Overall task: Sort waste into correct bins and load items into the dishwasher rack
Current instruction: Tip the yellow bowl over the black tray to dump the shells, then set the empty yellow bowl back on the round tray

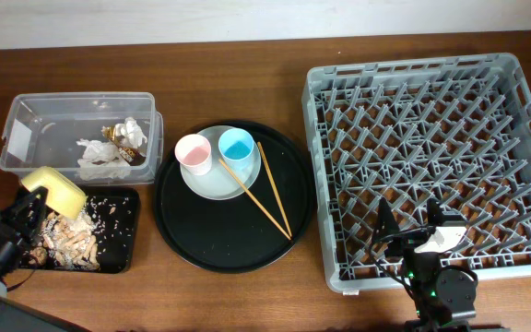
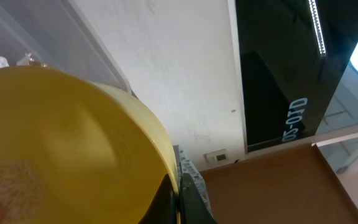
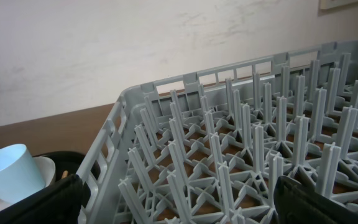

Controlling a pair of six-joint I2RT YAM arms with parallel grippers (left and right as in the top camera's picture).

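My left gripper (image 1: 35,197) is shut on the rim of the yellow bowl (image 1: 57,190) and holds it tilted over the shallow black tray (image 1: 125,242), where beige food scraps (image 1: 67,242) lie. In the left wrist view the bowl (image 2: 61,143) fills the lower left of the frame, with the fingers (image 2: 178,200) pinching its rim. The clear box (image 1: 21,115) holds white tissues (image 1: 100,162) and a gold wrapper (image 1: 118,136). The pink cup (image 1: 193,153), blue cup (image 1: 236,146), plate (image 1: 212,183) and chopsticks (image 1: 270,195) sit on the round black tray. My right gripper (image 1: 411,221) is open and empty over the front edge of the grey rack (image 1: 431,138), as the right wrist view (image 3: 179,208) shows.
The large round black tray (image 1: 201,235) lies between the bins and the rack. The rack's upright pegs (image 3: 241,137) stand just under my right fingers. The blue cup (image 3: 8,171) shows at the left edge of the right wrist view. Bare wooden table runs along the back.
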